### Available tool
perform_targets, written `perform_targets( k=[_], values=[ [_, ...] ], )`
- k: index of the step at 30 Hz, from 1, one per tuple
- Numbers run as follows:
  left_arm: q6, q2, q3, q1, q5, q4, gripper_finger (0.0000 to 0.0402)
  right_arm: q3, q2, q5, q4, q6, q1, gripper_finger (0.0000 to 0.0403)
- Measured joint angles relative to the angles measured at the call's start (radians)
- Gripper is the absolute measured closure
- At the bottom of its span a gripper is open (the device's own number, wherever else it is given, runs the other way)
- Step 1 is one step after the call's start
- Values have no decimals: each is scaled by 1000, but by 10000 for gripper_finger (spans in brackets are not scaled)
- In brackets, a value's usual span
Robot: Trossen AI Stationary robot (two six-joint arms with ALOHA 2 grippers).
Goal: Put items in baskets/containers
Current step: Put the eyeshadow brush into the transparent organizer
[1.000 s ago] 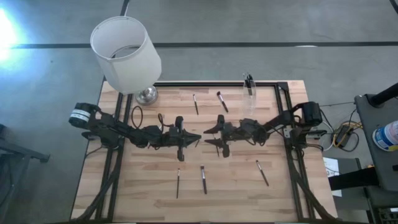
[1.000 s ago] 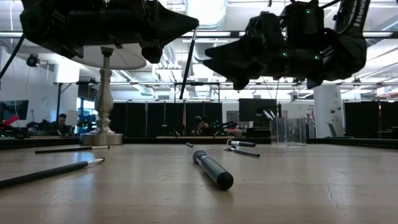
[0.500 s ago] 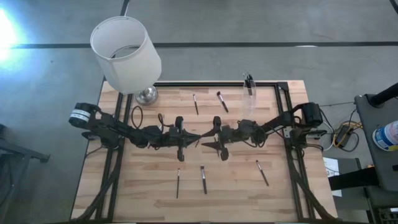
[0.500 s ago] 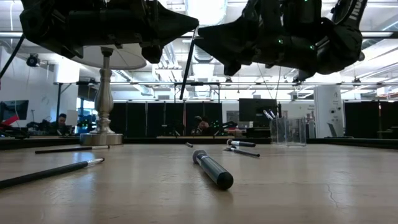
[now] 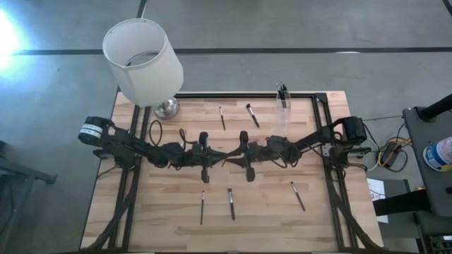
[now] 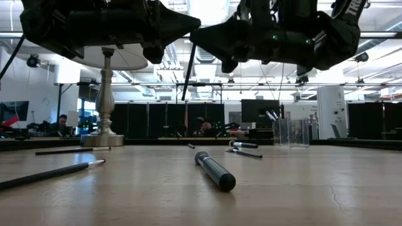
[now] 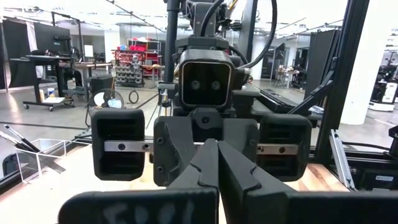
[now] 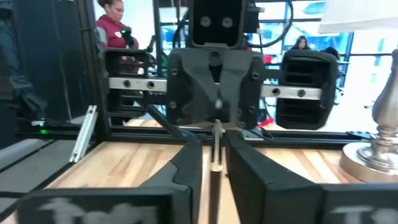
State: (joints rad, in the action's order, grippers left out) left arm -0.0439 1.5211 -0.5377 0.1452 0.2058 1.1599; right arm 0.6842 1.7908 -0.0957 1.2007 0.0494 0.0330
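- High view: the left gripper (image 5: 224, 156) and right gripper (image 5: 229, 161) meet tip to tip over the middle of the desk (image 5: 169, 212). Loose brushes (image 5: 230, 202) lie near its front and back edges; the clear cup (image 5: 283, 106) stands at the back right, the lamp (image 5: 143, 62) at the back left.
- Low view: a brush (image 6: 189, 63) hangs from the left fingers, which are closed on it.
- Left wrist view: the fingers press together.
- Right wrist view: the right fingers (image 8: 186, 168) stand slightly apart around the brush's thin handle; no readable writing.

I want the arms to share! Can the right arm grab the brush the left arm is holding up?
Probably yes. The left gripper holds the brush above the table, and the right gripper, nearly closed, has a finger on each side of it.
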Motion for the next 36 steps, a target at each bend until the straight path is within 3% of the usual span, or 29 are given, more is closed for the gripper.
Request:
perform_targets(
  k=[3, 12, 20, 28, 33, 36],
  values=[
    [1, 0, 0, 0, 1, -1, 401, -7, 0, 21, 1, -1, 0, 383],
    [-34, -31, 0, 2, 52, -38, 388, -38, -31, 47, -40, 5, -5, 389],
    [-11, -154, 5, 7, 23, -248, 351, -148, -268, 105, -224, -23, -99, 390],
    [12, -145, 35, 5, 15, -240, 376, -189, -659, 368, -712, -134, -392, 391],
    [14, -145, 35, 5, 15, -225, 396, -168, -723, 374, -787, -136, -661, 391],
    [16, -145, 35, 4, 15, -224, 400, -148, -692, 305, -839, -98, -798, 391]
  ],
)
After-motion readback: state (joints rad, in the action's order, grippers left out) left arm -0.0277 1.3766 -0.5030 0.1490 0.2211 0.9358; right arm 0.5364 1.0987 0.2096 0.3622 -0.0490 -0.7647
